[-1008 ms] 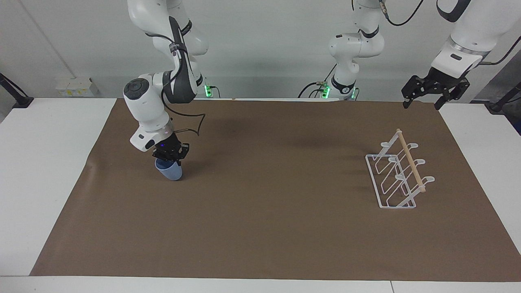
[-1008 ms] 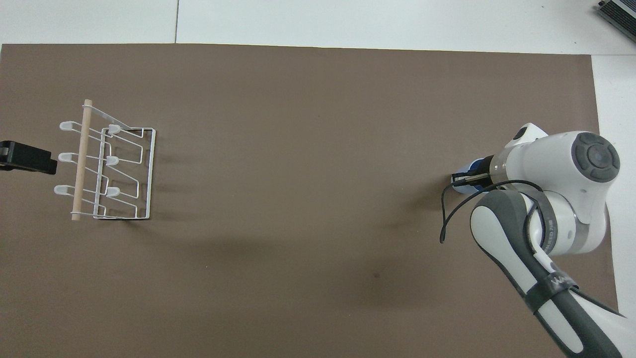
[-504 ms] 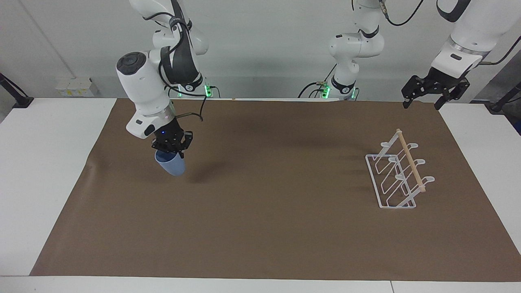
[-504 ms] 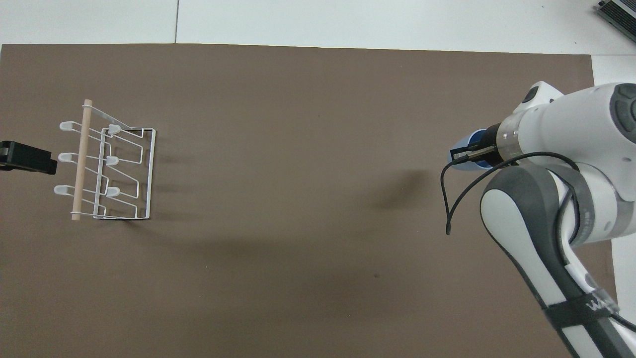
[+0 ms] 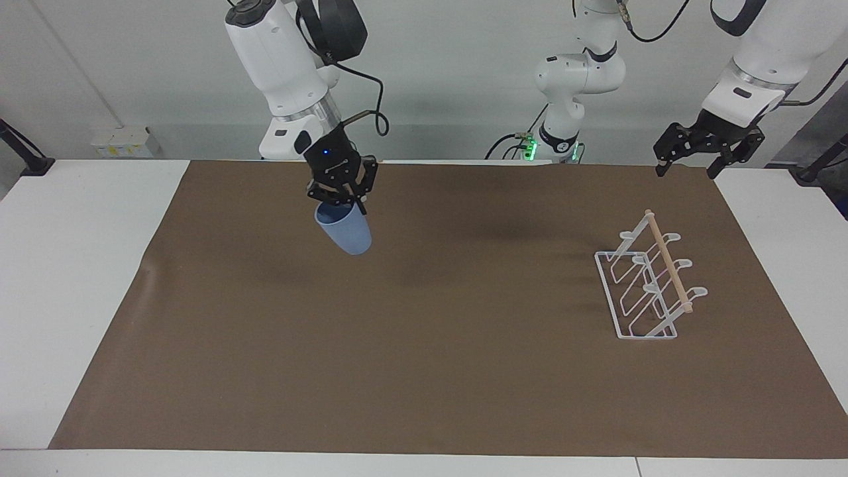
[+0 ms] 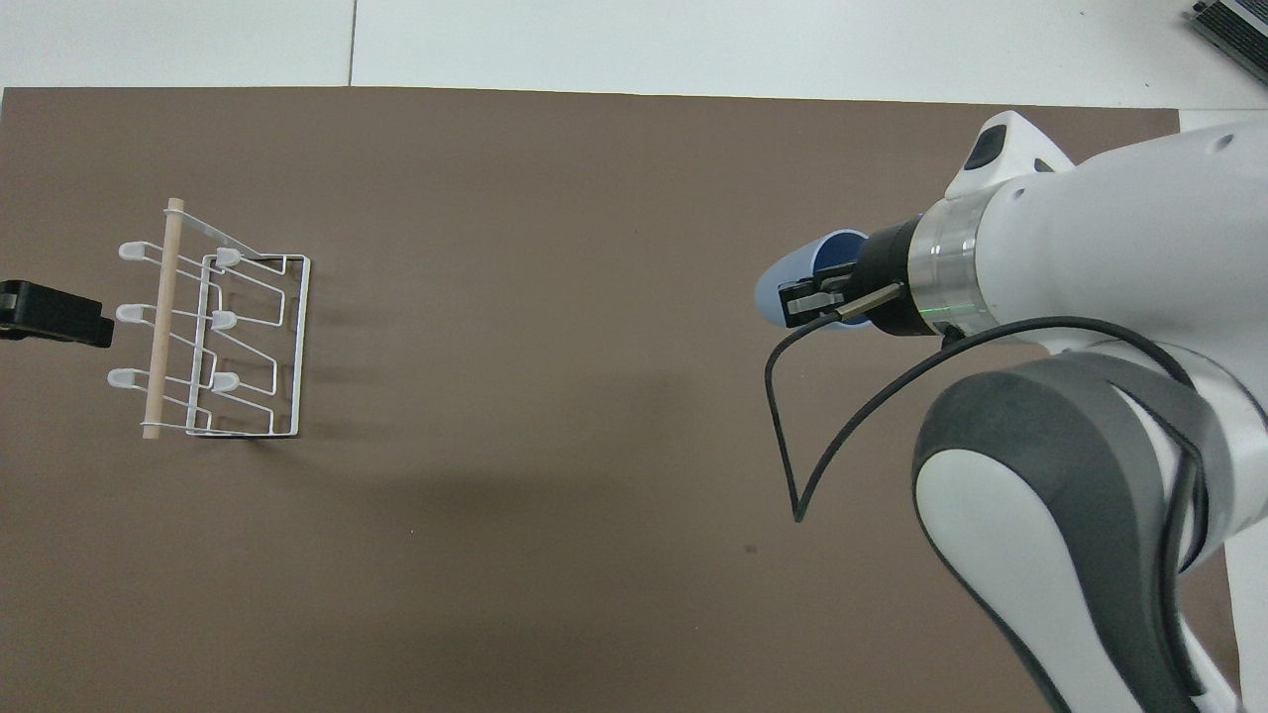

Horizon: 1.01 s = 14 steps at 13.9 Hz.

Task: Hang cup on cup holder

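My right gripper (image 5: 342, 202) is shut on the rim of the light-blue cup (image 5: 346, 230) and holds it tilted, high over the brown mat toward the right arm's end. The cup shows in the overhead view (image 6: 788, 279) next to the right gripper (image 6: 817, 297). The cup holder (image 5: 648, 285), a white wire rack with a wooden rod, stands on the mat toward the left arm's end; it also shows in the overhead view (image 6: 213, 332). My left gripper (image 5: 707, 147) is open and waits in the air near the mat's corner, its tip showing in the overhead view (image 6: 54, 314).
A brown mat (image 5: 424, 344) covers most of the white table (image 5: 73, 265). The left arm's base (image 5: 563, 126) stands at the table's edge. A black cable (image 6: 792, 426) hangs from the right wrist.
My right gripper has lifted the cup off the mat and carried it up and toward the middle of the table. The left arm and the rack have not moved.
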Each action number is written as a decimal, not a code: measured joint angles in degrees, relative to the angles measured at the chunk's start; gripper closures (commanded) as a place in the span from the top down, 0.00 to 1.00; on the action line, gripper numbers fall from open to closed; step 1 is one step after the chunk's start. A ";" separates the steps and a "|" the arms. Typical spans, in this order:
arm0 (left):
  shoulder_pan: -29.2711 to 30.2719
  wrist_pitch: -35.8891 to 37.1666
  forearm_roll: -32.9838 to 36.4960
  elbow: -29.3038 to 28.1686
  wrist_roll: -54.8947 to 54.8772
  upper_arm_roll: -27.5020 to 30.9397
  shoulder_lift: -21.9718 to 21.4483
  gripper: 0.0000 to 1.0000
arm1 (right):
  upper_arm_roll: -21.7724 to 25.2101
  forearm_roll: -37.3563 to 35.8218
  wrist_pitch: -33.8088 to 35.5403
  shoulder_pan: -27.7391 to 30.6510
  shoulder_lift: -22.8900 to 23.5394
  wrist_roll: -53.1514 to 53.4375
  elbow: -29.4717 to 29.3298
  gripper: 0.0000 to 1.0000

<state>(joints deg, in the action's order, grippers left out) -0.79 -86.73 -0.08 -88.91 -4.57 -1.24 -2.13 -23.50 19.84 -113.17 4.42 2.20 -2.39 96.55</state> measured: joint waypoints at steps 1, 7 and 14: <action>0.00 0.00 0.00 0.00 0.00 0.00 0.00 1.00 | -0.09 2.88 -1.41 -0.87 0.02 1.39 -0.01 0.00; 0.00 0.27 0.00 0.00 0.00 -0.02 0.00 1.00 | -0.50 5.74 -11.95 -12.66 0.58 15.14 0.22 0.00; -0.36 3.49 -0.29 -0.03 -0.04 -1.07 -0.09 1.00 | -0.59 20.84 -28.52 -22.19 2.24 29.57 0.94 0.00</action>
<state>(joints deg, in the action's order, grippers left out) -1.15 -83.24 -0.37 -88.94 -4.61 -2.30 -2.23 -24.09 40.67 -141.69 -17.77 4.44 27.18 97.49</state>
